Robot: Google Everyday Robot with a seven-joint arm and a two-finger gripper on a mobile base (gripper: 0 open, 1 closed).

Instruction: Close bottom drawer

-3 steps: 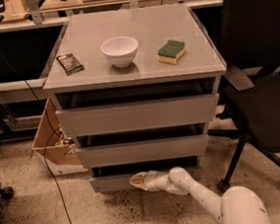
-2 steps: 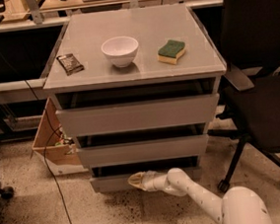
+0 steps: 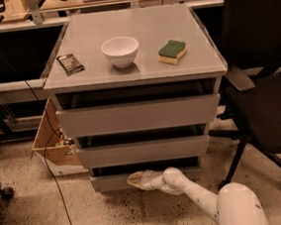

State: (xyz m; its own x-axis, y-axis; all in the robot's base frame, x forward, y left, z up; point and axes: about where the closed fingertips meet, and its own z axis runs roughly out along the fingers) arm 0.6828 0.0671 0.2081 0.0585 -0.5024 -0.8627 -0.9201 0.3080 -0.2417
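Observation:
The bottom drawer (image 3: 112, 183) is the lowest, slimmest grey front of the three in the grey cabinet (image 3: 135, 70). A dark gap shows above its front panel. My gripper (image 3: 133, 180) reaches in from the lower right on its white arm (image 3: 198, 192) and rests against the middle of that front panel. The mid-sized drawer (image 3: 143, 151) and the tall top drawer (image 3: 138, 115) sit above it, each with a dark gap over it.
On the cabinet top lie a white bowl (image 3: 120, 50), a green and yellow sponge (image 3: 172, 51) and a dark snack packet (image 3: 70, 63). A black office chair (image 3: 265, 92) stands close on the right. A cardboard box (image 3: 53, 140) and a cable (image 3: 52, 177) lie on the left floor.
My gripper has shifted slightly left along the bottom drawer's front. The drawer itself shows little visible change.

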